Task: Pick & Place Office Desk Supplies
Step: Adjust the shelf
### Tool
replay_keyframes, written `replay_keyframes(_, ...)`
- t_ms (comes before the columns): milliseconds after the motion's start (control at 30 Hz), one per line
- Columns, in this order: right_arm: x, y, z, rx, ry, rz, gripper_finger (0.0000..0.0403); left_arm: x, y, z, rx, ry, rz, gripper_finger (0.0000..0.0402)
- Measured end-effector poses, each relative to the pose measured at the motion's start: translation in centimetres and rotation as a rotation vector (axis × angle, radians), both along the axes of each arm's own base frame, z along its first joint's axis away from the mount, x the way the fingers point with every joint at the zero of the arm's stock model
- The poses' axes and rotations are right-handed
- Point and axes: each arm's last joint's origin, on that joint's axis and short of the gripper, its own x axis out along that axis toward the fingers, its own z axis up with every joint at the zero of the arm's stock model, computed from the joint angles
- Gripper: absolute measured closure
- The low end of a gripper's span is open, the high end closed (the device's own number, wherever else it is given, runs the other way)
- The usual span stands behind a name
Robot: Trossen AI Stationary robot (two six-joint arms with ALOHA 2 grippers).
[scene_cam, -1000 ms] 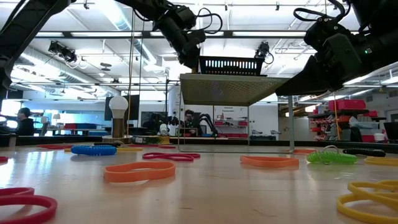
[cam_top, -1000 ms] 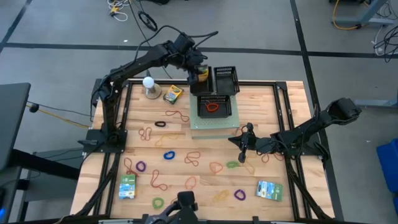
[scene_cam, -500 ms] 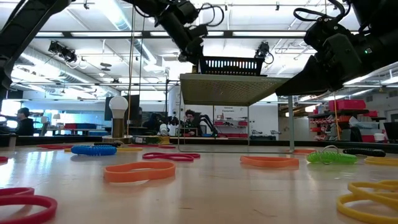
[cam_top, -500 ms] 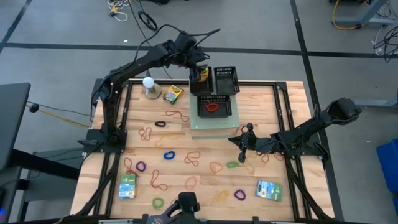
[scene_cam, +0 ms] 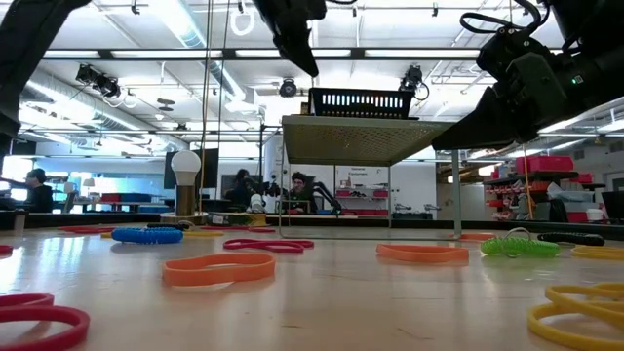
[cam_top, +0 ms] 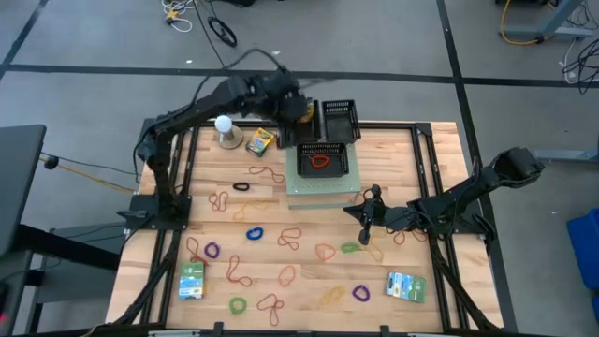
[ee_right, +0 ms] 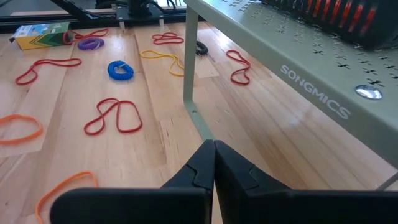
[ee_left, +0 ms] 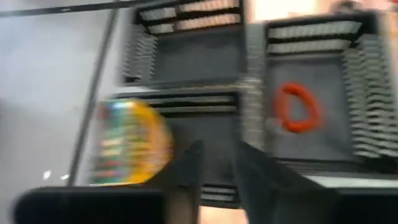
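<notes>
In the high view, the left end effector [cam_top: 292,105] is hanging at the rear of the tabletop [cam_top: 412,159], just beside the black trays [cam_top: 339,120] that are standing on a grey-green shelf [cam_top: 323,190]. A yellow crayon box [cam_top: 304,110] is showing right at it. A second crayon box [cam_top: 259,141] is lying near the white light bulb. One orange rubber band [cam_top: 319,160] is already lying in the front tray. The other rubber bands [cam_top: 255,234] and two small boxes [cam_top: 192,279] are lying scattered on the wood. The right end effector [cam_top: 372,198] is waiting beside the shelf.

In the low view, the left end effector is standing above the tray, and the bands are lying flat.

In the left wrist view, its fingers [ee_left: 186,177] are standing a little apart with nothing between them. The yellow box is showing blurred at a compartment's edge, so I cannot tell whether it is resting inside.

In the right wrist view, the fingers [ee_right: 199,171] are pressed together and empty.

I judge that the bands are very light and soft, so one strand should be pinched low against the wood. The boxes are light and stiff, and are best taken across the narrow sides. The packets are thin and perhaps slippery, so an edge is the best hold.
</notes>
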Motion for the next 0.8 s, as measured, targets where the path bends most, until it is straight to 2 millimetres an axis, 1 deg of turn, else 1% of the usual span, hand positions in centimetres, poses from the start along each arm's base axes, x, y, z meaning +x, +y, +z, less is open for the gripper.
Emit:
replay_keyframes(100,0.0,0.0,0.0,0.000,0.000,0.000,0.0391,-0.4,-2.8,-1.0,-0.037,0.025,-0.033,0.0384)
replay_keyframes(133,0.0,0.0,0.0,0.000,0.000,0.000,0.0391,-0.6,-3.7,-1.4,-0.051,0.019,-0.036,0.0391)
replay_keyframes(200,0.0,0.0,0.0,0.000,0.000,0.000,0.0391,-1.5,-5.6,-2.2,-0.083,-0.003,-0.037,0.0394)
replay_keyframes(267,0.0,0.0,0.0,0.000,0.000,0.000,0.0391,-2.6,-7.5,-3.5,-0.122,-0.040,-0.031,0.0394)
replay_keyframes(400,0.0,0.0,0.0,0.000,0.000,0.000,0.0391,-4.5,-11.5,-6.9,-0.148,-0.180,0.030,0.0394)
replay_keyframes(467,0.0,0.0,0.0,0.000,0.000,0.000,0.0391,-4.9,-13.2,-8.6,-0.156,-0.267,0.059,0.0394)
replay_keyframes(533,0.0,0.0,0.0,0.000,0.000,0.000,0.0391,-4.9,-14.7,-10.5,-0.191,-0.321,0.051,0.0394)
replay_keyframes(633,0.0,0.0,0.0,0.000,0.001,0.000,0.0391,-4.3,-15.9,-12.5,-0.242,-0.324,0.032,0.0395)
replay_keyframes(733,0.0,0.0,0.0,0.000,0.001,-0.001,0.0391,-3.8,-16.2,-13.9,-0.225,-0.283,0.077,0.0395)
replay_keyframes(800,0.0,0.0,-0.1,-0.003,0.008,0.000,0.0391,-3.5,-16.2,-14.4,-0.220,-0.276,0.088,0.0395)
